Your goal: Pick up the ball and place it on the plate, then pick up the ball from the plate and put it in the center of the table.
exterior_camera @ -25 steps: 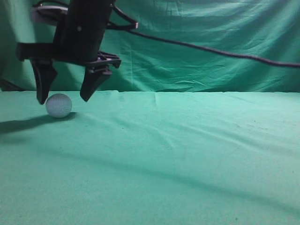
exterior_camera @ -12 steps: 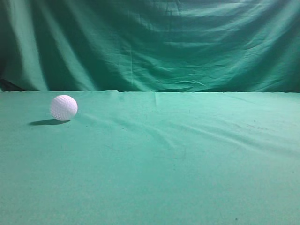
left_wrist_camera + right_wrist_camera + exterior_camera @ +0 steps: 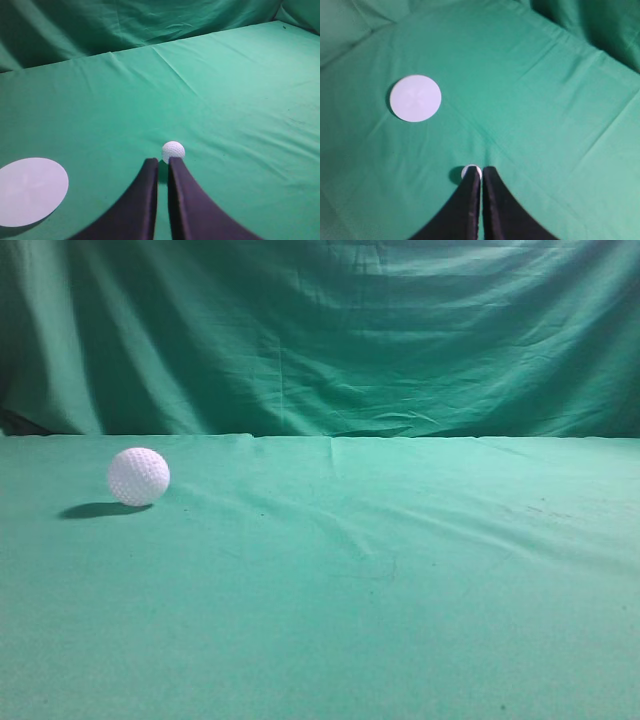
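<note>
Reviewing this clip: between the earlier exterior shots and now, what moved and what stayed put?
A second ago an open gripper hung over the ball; it has since left the exterior view. The ball, let go, has crept slightly right and toward the camera on the table. The backdrop is unchanged. Both the left gripper and right gripper now look shut and empty.

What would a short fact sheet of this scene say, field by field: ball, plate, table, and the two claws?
ball: small, white, dimpled, resting on the cloth, not on the plate, nothing gripping it
plate: flat pale disc, empty, lying apart from the ball
table: covered in wrinkled teal-green cloth
left gripper: fingers nearly together, holding nothing, raised above the table
right gripper: fingers nearly together, holding nothing, also raised
backdrop: draped green curtain
</note>
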